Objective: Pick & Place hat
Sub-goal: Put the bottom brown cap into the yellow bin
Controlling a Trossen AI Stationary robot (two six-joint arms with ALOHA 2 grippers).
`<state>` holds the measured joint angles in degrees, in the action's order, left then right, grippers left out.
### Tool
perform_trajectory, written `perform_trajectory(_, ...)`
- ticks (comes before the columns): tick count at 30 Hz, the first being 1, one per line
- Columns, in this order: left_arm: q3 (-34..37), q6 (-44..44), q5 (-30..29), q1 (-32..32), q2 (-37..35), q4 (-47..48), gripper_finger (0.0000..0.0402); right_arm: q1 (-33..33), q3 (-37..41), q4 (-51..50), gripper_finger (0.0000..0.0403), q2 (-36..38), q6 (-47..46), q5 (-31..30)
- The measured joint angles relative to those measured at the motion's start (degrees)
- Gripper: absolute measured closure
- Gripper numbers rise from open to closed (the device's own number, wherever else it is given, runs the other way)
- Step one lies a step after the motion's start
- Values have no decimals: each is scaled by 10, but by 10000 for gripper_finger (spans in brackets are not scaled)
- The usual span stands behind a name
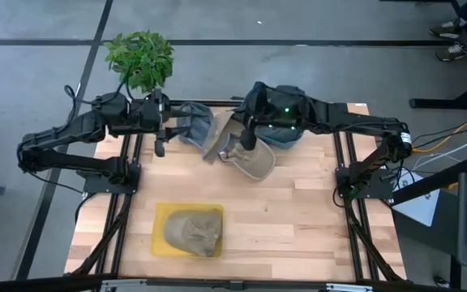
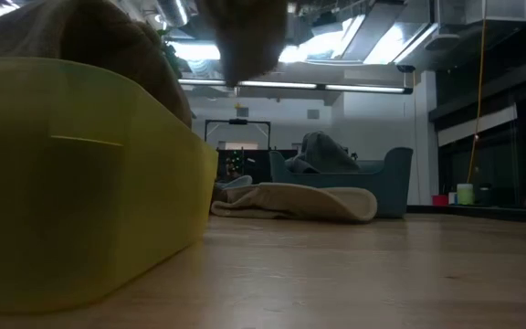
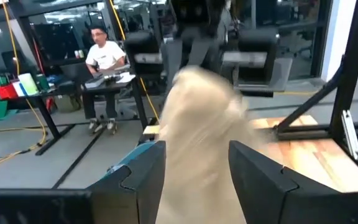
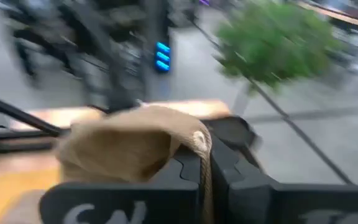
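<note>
A tan hat (image 1: 254, 161) lies at the table's far middle, in front of a blue bin (image 1: 286, 138); it also shows in the low view (image 2: 290, 201). My right gripper (image 1: 246, 139) is high above it, shut on another tan hat. A grey-blue hat (image 1: 195, 123) lies at the far left, beside my left gripper (image 1: 162, 130), which is open and empty, its fingers (image 3: 135, 180) pointing toward the held tan hat. A khaki hat (image 1: 193, 231) lies in a yellow bin (image 1: 162, 243) at the near side. My right gripper pinches the edge of the held tan hat's brim (image 4: 199, 144) between its two fingers, coming from the side. The cloth bulges out in front of the fingers. In the low view the held hat hangs clear of the table.
A green plant (image 1: 140, 57) stands beyond the table's far left corner. The blue bin (image 2: 386, 178) holds a grey thing. The yellow bin (image 2: 80, 174) fills the low view's left. A person sits at a desk in the room behind (image 3: 104, 56). Bare wood lies at the near right.
</note>
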<state>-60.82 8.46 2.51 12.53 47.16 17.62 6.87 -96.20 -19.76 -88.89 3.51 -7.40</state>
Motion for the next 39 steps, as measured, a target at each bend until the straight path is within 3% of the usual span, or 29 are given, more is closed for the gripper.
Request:
perform_trajectory(7, 0, 3, 26, 0, 7, 32, 232, 22, 0, 76, 399, 7, -23, 155)
perform_trajectory(14, 0, 38, 121, 0, 38, 16, 242, 35, 0, 107, 399, 7, -54, 174)
perform_trajectory(20, 0, 81, 126, 11, 42, -23, 234, 38, 0, 121, 399, 7, -86, 197)
perform_trajectory(30, 0, 83, 131, 27, 71, -78, 211, 38, 0, 122, 398, 6, -110, 237)
perform_trajectory(39, 0, 31, 230, 32, 97, -128, 205, 38, 0, 110, 398, 6, -108, 237)
